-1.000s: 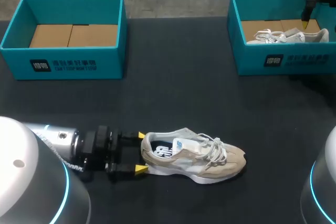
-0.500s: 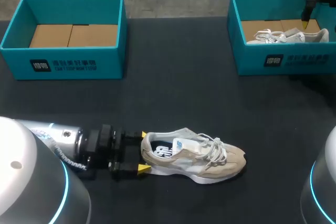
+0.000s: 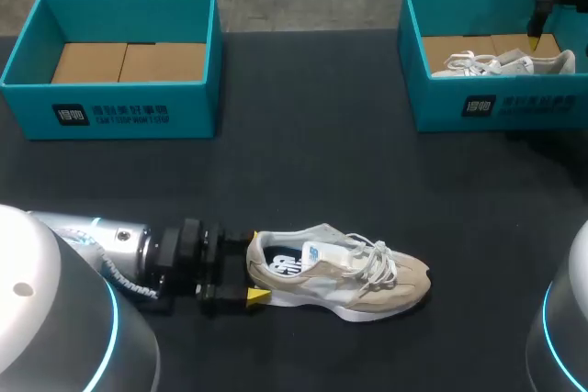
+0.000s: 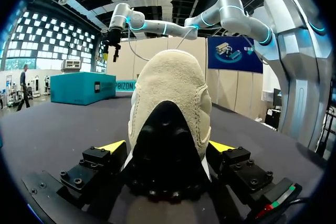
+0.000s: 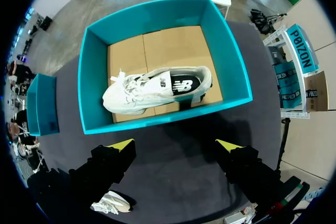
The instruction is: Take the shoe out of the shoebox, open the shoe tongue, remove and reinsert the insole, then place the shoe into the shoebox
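Note:
A beige shoe [image 3: 344,273] lies on its sole on the black table, toe to the right, laces tied. My left gripper [image 3: 254,267] is at its heel, open, one yellow tip on each side. In the left wrist view the heel [image 4: 168,93] stands between the open fingers of the left gripper [image 4: 167,148]. An empty teal shoebox [image 3: 110,112] stands at the back left. My right gripper [image 3: 535,41] hangs open, high over the back-right teal shoebox [image 3: 496,107]. In the right wrist view the right gripper [image 5: 174,145] is above that box [image 5: 157,121], nothing between its fingers.
A white shoe [image 3: 510,63] lies on its sole in the back-right box, also seen from above as the white shoe [image 5: 155,92]. Bare black table stretches between the two boxes and right of the beige shoe.
My left gripper has slid right along the table until its fingers straddle the shoe's heel. The shoe and the right arm have not moved.

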{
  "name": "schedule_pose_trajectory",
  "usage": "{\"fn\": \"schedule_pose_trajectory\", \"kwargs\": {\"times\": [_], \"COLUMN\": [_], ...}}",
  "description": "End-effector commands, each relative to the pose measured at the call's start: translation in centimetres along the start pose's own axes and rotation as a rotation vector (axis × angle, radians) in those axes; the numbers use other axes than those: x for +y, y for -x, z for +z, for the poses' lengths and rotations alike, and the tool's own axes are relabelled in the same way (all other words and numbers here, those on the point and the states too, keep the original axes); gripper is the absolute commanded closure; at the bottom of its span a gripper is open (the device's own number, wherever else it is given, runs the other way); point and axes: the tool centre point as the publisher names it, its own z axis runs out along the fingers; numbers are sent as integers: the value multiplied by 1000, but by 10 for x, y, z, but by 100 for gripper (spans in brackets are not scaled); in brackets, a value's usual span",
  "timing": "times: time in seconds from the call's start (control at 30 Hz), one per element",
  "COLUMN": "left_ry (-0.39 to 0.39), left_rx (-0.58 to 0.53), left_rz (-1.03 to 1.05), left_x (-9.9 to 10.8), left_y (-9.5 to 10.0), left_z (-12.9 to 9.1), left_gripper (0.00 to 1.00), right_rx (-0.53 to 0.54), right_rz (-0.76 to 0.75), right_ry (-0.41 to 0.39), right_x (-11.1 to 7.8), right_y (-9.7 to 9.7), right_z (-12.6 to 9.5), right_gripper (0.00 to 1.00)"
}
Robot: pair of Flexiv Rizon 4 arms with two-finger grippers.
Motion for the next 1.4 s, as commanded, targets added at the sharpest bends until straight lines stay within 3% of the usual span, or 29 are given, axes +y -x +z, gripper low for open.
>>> {"fn": "schedule_pose_trajectory", "kwargs": {"times": [0.03,0.7,1.4], "left_ry": [1,5,11], "left_rx": [-5,-5,9], "left_rz": [3,-2,45], "left_x": [0,3,-2], "left_y": [1,1,-3], "left_z": [6,16,10], "left_gripper": [0,0,0], "right_rx": [-2,-2,-2], "right_rz": [2,2,2], "right_ry": [0,0,0], "right_x": [0,0,0], "right_y": [0,0,0], "right_z": [0,0,0], "right_gripper": [0,0,0]}}
